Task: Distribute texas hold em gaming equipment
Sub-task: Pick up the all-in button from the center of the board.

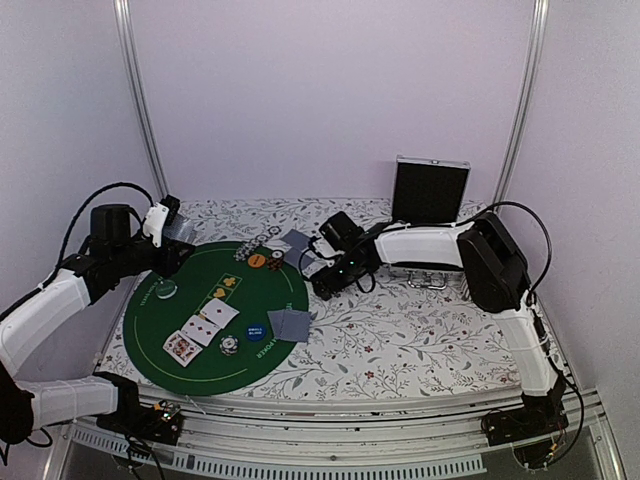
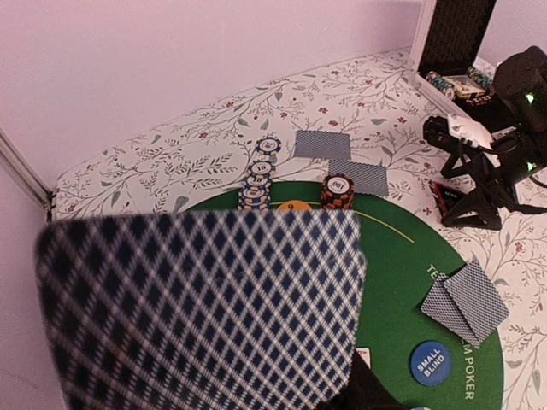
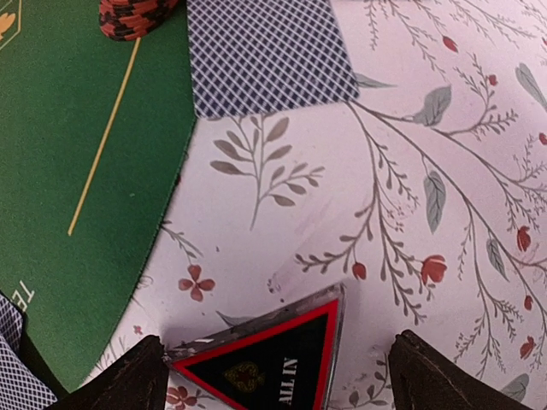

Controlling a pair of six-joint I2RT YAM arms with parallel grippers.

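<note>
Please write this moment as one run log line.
left gripper: shut on playing card | right gripper: open, over triangular marker on floral cloth

The floral-clothed worktop [image 1: 430, 340] carries a round green mat [image 1: 190, 375] on its left. Off the mat's edge lie a face-down card [image 3: 269, 55] and a red-edged triangular marker [image 3: 269, 363]. An open case [image 1: 430, 190] stands at the back.

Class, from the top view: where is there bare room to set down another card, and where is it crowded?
Bare: the floral cloth right of the green mat, beyond the face-down pair; also the mat's near rim below the face-up cards. Crowded: the mat's far edge, where chip stacks, the orange disc and the right gripper cluster.
</note>
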